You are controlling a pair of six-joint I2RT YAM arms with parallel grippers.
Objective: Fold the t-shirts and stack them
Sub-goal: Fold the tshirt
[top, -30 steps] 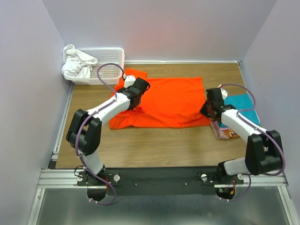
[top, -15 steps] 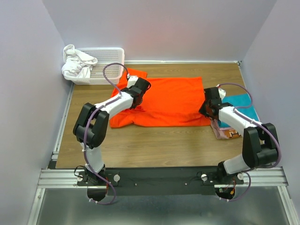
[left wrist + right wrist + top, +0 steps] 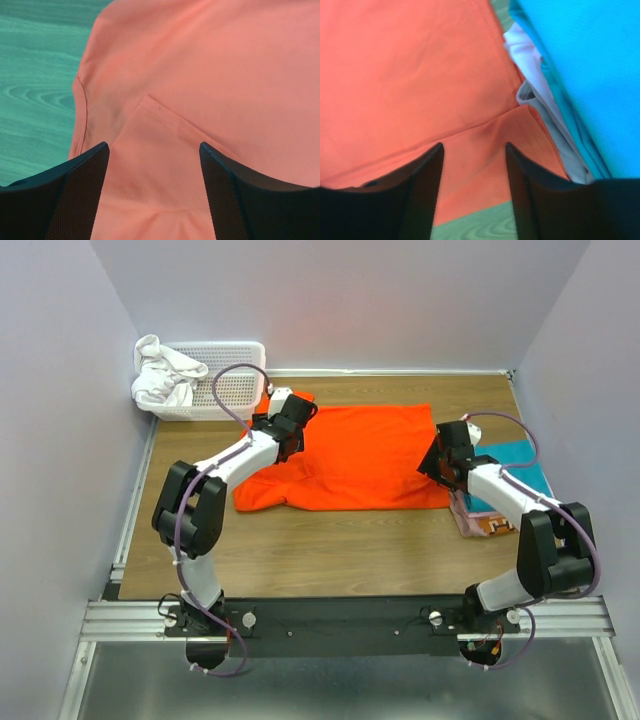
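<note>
The bright orange t-shirt (image 3: 350, 460) lies spread across the middle of the table, its lower part folded over. My left gripper (image 3: 287, 420) hovers over the shirt's far-left corner by the sleeve. In the left wrist view that gripper (image 3: 152, 146) stands open, with orange cloth (image 3: 210, 75) lying flat beneath it and nothing pinched. Over the shirt's right edge my right gripper (image 3: 440, 455) is open too. The right wrist view shows it (image 3: 474, 145) above a folded orange hem (image 3: 485, 150). A teal folded t-shirt (image 3: 520, 465) tops a stack on the right, with a patterned one (image 3: 487, 525) showing underneath.
A white plastic basket (image 3: 235, 380) with white cloth (image 3: 160, 375) hanging over its rim stands at the far left corner. Walls close in the table on the left, back and right. The stack's pale layers (image 3: 540, 95) lie right beside the orange shirt's edge.
Both grippers have gone from shut to open, letting go of the orange shirt. The left gripper has moved a little farther back, toward the sleeve; the right one has barely shifted.
</note>
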